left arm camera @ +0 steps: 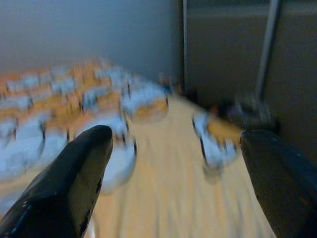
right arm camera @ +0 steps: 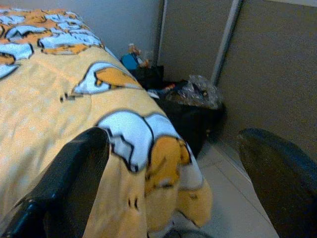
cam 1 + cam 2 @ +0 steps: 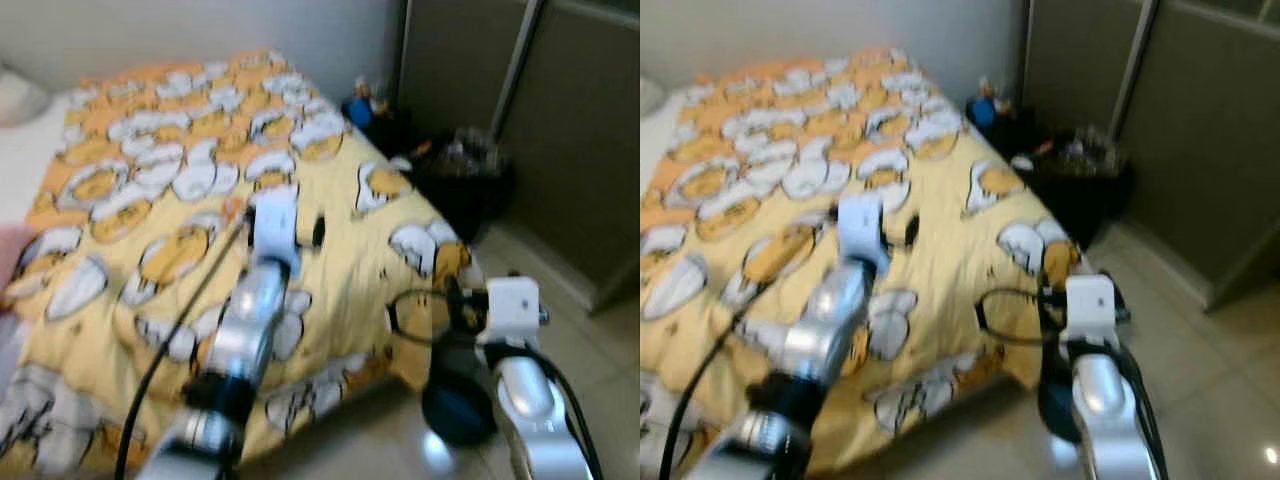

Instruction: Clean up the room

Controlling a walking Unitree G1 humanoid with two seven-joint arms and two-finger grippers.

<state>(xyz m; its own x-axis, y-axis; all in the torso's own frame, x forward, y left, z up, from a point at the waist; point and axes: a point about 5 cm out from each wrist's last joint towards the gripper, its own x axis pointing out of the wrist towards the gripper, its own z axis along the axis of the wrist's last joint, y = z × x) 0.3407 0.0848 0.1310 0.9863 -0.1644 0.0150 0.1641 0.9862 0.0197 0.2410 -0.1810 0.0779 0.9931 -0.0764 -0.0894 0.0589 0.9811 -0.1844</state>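
Two grippers wide open, empty, left gripper (image 1: 173, 173) over blanket (image 3: 330, 190), right gripper (image 2: 173, 183) at its corner

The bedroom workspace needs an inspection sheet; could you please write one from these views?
Surface: bed under a yellow blanket with a cartoon print, spread out, hanging over the foot end.
Job's things: nothing seen in either gripper.
Clutter: dark bags and a blue toy on the floor between bed and wardrobe.
Grippers: left gripper open above the blanket; right gripper open by the bed's corner.
Cables: black cable along the left arm, another looping at the right wrist.
Surroundings: grey wardrobe, tiled floor.
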